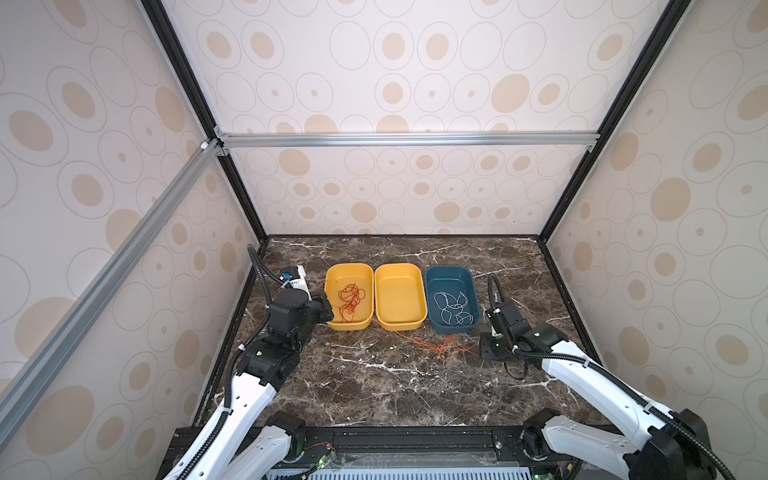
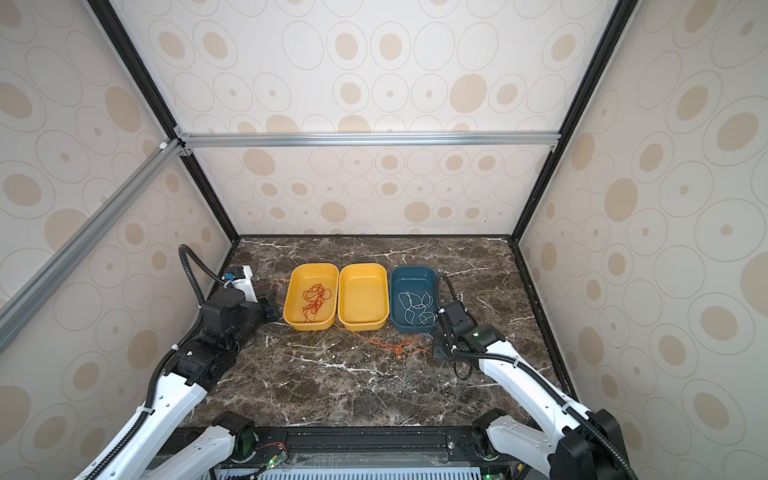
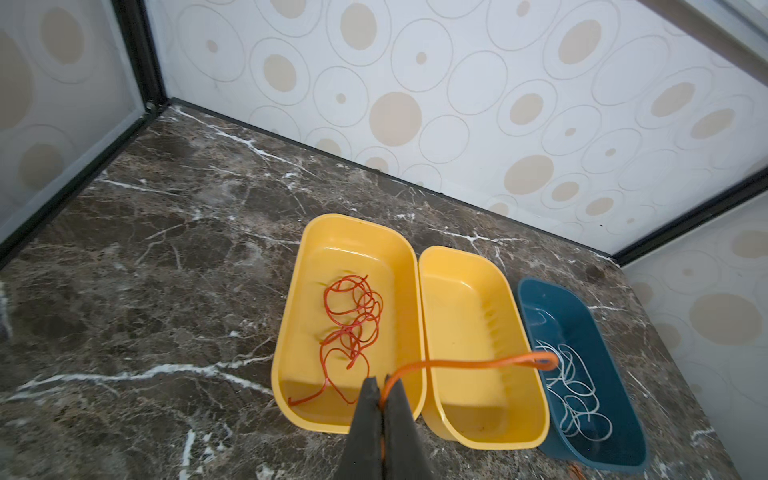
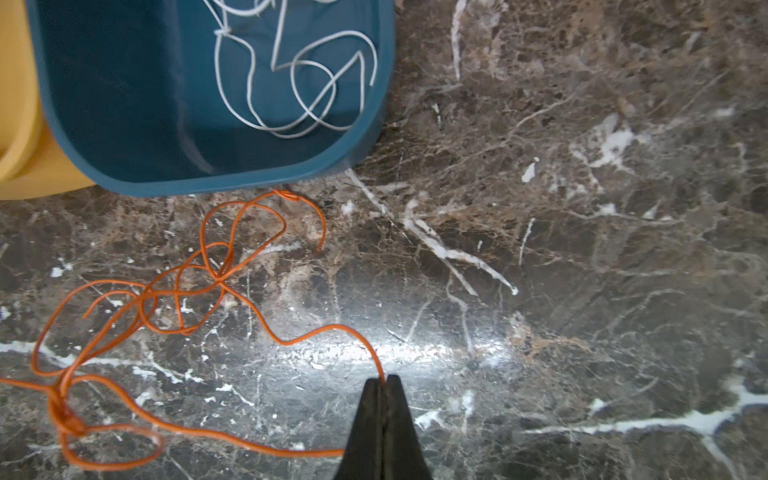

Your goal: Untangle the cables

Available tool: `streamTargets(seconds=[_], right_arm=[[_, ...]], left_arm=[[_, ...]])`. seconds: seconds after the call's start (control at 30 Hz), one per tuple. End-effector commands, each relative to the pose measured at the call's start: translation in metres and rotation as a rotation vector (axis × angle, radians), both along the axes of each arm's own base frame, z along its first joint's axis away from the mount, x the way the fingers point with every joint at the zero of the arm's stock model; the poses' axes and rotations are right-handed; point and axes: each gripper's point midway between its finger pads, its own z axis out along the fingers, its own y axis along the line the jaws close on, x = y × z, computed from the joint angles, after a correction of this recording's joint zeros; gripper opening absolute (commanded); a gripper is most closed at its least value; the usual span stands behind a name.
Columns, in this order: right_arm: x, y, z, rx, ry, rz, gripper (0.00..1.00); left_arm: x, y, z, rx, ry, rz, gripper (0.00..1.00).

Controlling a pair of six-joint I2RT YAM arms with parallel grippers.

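Bright even light, glare on marble tabletop (image 4: 415, 349), wide-angle warping at edges, near orange cable (image 3: 478, 365) blurred

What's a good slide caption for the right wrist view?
Right gripper shut on orange cable tangled beside the blue tray.

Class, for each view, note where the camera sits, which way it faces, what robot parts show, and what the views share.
Top views: high above the near edge, looking down over the table; left arm and right arm show.
Left wrist: on the left arm, facing the back wall; left gripper, shut on the orange cable, shows.
Right wrist: on the right arm, facing down at the table; right gripper shows, also gripping that cable.
Shared: all show the white cable in the blue tray.
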Motion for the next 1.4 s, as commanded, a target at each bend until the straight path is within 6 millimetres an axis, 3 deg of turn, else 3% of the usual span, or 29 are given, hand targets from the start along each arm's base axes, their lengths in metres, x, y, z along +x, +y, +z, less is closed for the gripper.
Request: streamTargets(seconds=[0.0, 0.23, 0.5, 0.73, 1.03, 1.23, 1.37], right_arm=[[-0.009, -0.013, -0.009, -0.067, 0.053, -0.018, 0.0], [-0.016, -0.005, -0.022, -0.053, 0.128, 0.04, 0.0], [-0.018, 0.025, -0.03, 0.069, 0.181, 0.153, 0.01], [-0.011, 0.066, -0.014, 0.213, 0.148, 0.316, 0.2], [0.005, 0.099, 0.027, 0.333, 0.054, 0.408, 0.47], [0.014, 0.096, 0.032, 0.266, 0.04, 0.392, 0.57], [0.015, 0.075, 0.02, 0.153, 0.085, 0.313, 0.62]], left_arm=[[-0.004, 0.021, 0.018, 0.023, -0.024, 0.095, 0.0], [-0.006, 0.04, 0.026, 0.061, -0.012, 0.177, 0.0], [0.003, 0.012, 0.04, -0.003, -0.078, 0.035, 0.0], [0.006, -0.034, 0.056, -0.104, -0.121, -0.203, 0.0], [-0.005, -0.062, 0.095, -0.218, -0.222, -0.366, 0.0], [-0.011, -0.07, 0.122, -0.268, -0.284, -0.416, 0.0], [-0.014, -0.072, 0.141, -0.297, -0.33, -0.436, 0.0]])
